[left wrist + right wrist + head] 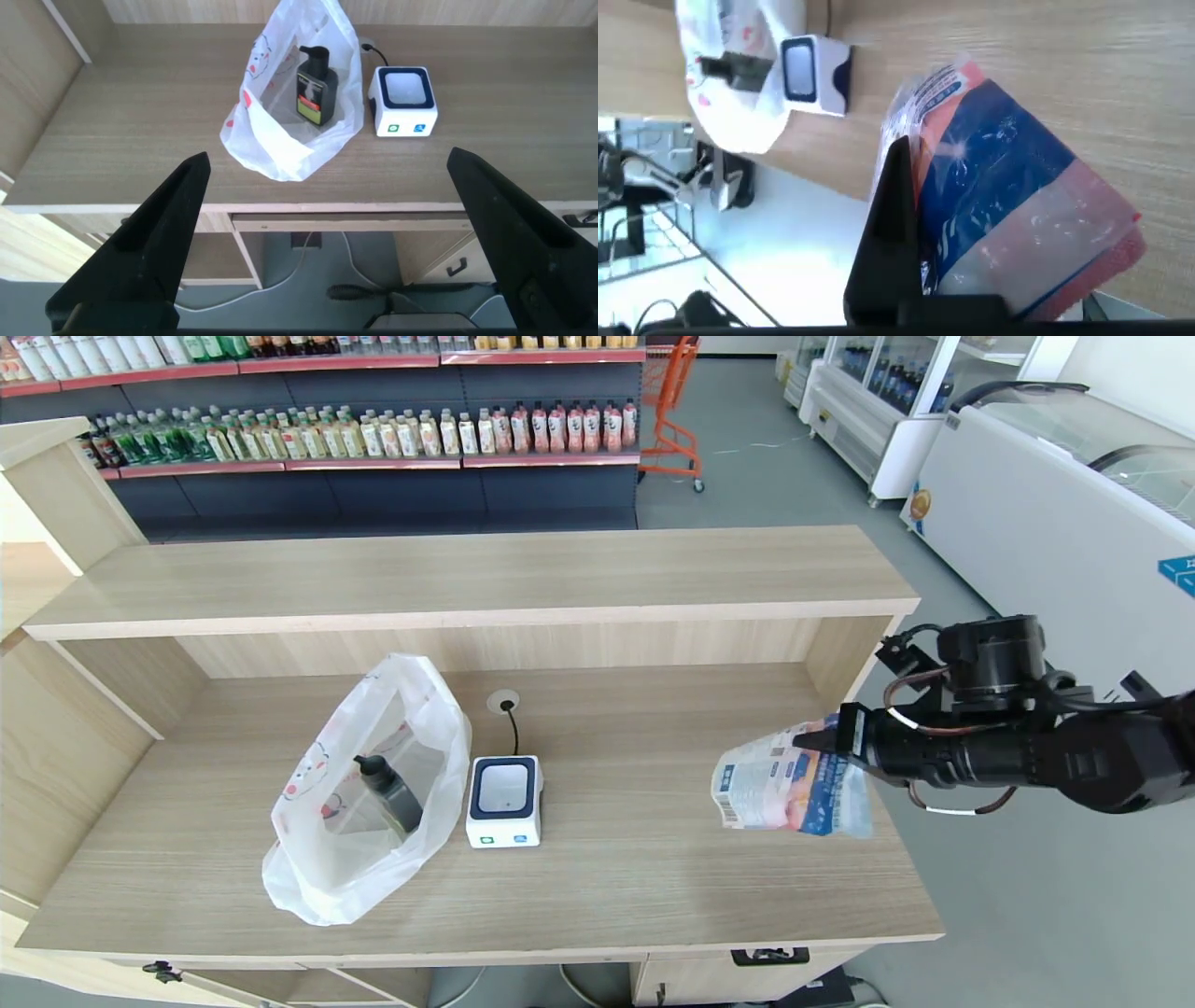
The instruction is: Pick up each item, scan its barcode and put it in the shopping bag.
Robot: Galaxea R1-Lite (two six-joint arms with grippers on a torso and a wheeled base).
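The right hand [825, 739] sits at the right of the head view, clamped on the top edge of a packet [789, 789]. The packet is blue, orange and white, partly see-through, and hangs over the right end of the wooden surface [635, 859]. In the right wrist view one dark finger [895, 233] presses flat against the packet [1018, 215], which takes up the middle and right of that frame. Whether the packet's lower edge touches the surface cannot be told.

The shopping bag [364, 793], white thin plastic with a small red print, lies at the lower left of centre in the head view with its mouth open. A dark pump bottle [387, 793] sits inside it. Just beside the bag, at the centre of the frame, stands the white barcode scanner [504, 800] with a dark-framed window on top. Its black cable runs back to a round hole [503, 701] in the surface. Packet and scanner are well apart.

In the left wrist view the left hand [327, 163] has its two dark fingers [140, 252] spread wide apart and holds nothing. Above them in that frame lie the bag [280, 140], the bottle [315, 89] and the scanner [405, 101].

Across the top left of the head view run shelves of drink bottles [373, 434]. An orange cart [672, 411] stands at top centre and a white chest freezer [1055, 495] at the upper right.
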